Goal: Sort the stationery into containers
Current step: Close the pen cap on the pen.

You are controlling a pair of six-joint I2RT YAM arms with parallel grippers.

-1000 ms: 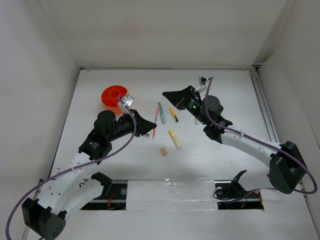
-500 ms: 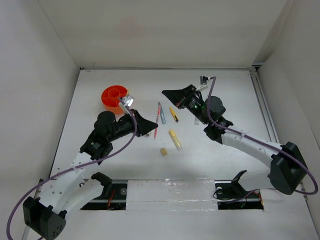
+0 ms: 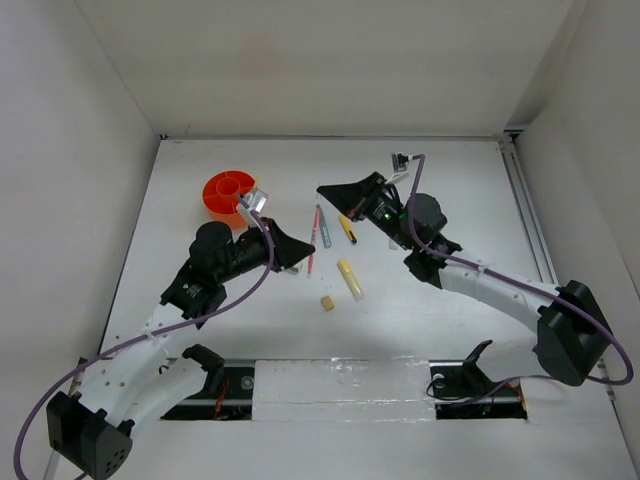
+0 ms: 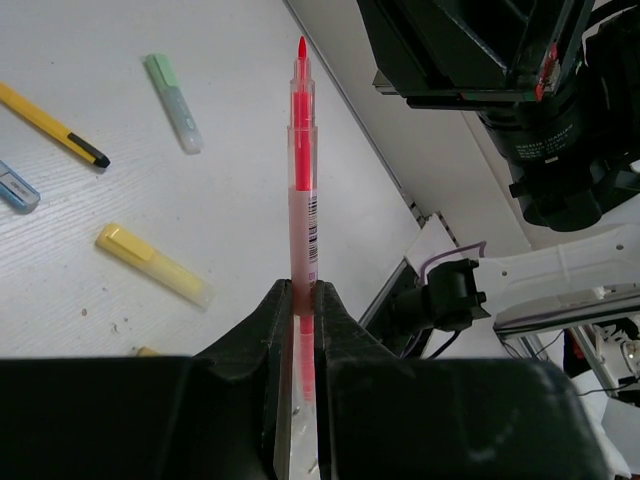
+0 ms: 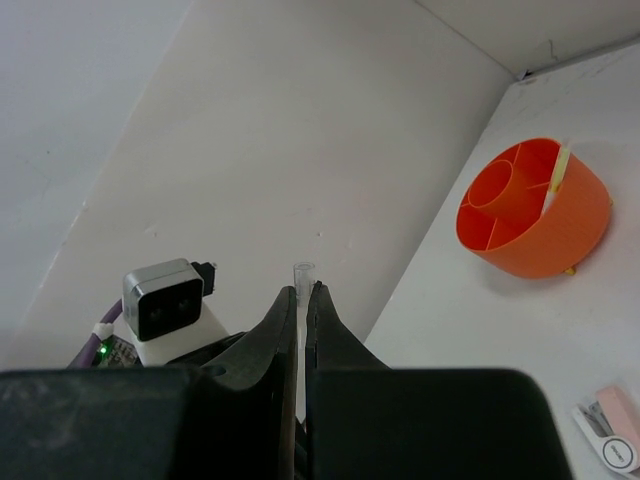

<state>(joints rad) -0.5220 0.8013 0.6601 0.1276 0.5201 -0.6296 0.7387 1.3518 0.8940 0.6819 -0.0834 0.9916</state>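
No word, brand or number can be read anywhere in the three views. One marking seen is a barcode (image 4: 312,235) printed on the clear barrel of the pink-red pen (image 4: 302,150). Its bars are made out in the left wrist view, but any digits are too small to be read.
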